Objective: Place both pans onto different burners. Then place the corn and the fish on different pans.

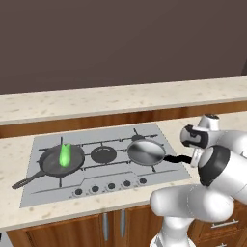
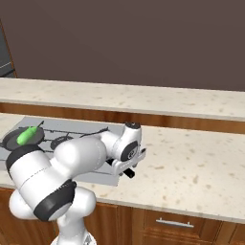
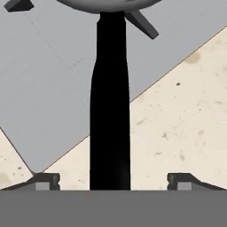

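Now the gripper stands with its jaws wide apart, one tip on each side of the silver pan's black handle and clear of it, so nothing is held. That pan sits on the right burner of the hob, its handle reaching out over the hob's edge toward the counter. The black skillet rests on the left burner with the corn lying in it; the middle burner is bare. I judge the step in hand to be letting go of the silver pan: the hand should lift straight up off the handle without nudging it sideways, so the pan stays centred, then go for the fish, whose place I cannot tell. No brand, label or writing can be read anywhere.
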{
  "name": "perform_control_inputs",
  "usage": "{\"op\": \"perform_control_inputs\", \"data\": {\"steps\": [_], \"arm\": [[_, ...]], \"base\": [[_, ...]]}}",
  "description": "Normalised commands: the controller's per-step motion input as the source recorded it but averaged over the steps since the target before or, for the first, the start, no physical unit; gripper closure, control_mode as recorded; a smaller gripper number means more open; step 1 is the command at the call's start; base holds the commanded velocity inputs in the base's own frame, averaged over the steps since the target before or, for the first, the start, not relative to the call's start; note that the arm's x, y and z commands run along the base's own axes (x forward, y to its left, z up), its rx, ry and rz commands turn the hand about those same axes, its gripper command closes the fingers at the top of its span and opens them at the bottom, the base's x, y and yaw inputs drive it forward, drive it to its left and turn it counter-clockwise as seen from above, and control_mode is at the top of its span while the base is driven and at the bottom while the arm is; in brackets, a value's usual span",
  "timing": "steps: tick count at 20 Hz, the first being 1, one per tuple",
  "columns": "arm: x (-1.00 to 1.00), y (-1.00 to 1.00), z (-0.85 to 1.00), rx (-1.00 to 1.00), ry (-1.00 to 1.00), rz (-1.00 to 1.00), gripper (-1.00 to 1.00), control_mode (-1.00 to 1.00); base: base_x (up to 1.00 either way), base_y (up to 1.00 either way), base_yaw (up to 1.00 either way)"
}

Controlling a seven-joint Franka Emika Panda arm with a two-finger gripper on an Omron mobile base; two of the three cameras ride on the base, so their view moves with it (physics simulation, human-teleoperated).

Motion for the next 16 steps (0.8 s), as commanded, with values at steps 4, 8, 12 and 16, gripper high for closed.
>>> {"op": "perform_control_inputs", "data": {"steps": [4,8,12,16], "arm": [[-0.41,0.12,0.34,0.0,0.0,0.0,-1.0,-1.0],[-0.64,0.37,0.48,0.0,0.0,0.0,-1.0,-1.0],[-0.61,0.49,0.55,0.0,0.0,-0.04,-1.0,-1.0],[-0.61,0.48,0.45,0.0,0.0,-0.15,-1.0,-1.0]], "base": [[0.0,0.0,0.0],[0.0,0.0,0.0],[0.0,0.0,0.0],[0.0,0.0,0.0]]}}
